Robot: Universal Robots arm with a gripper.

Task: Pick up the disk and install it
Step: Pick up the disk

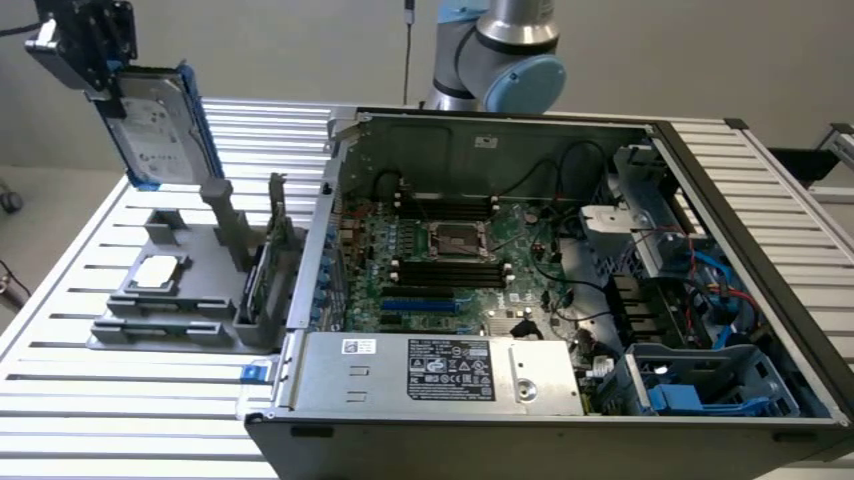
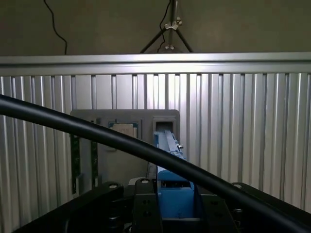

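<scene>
1. The gripper (image 1: 112, 82) is clamped on the upper end of the disk (image 1: 158, 125) and holds it clear of the counter (image 1: 67, 400), at the exterior view's far left.
2. Directly beneath stands a grey holder (image 1: 180, 300) with upright posts and a small square chip (image 1: 158, 271).
3. An open computer case (image 1: 494, 140) lies to the exterior view's right, with its side wall between the disk and the blue drive bay (image 1: 694, 390).
4. The disk's long axis is near upright and slightly tilted, with the labelled face showing in the exterior view.
</scene>
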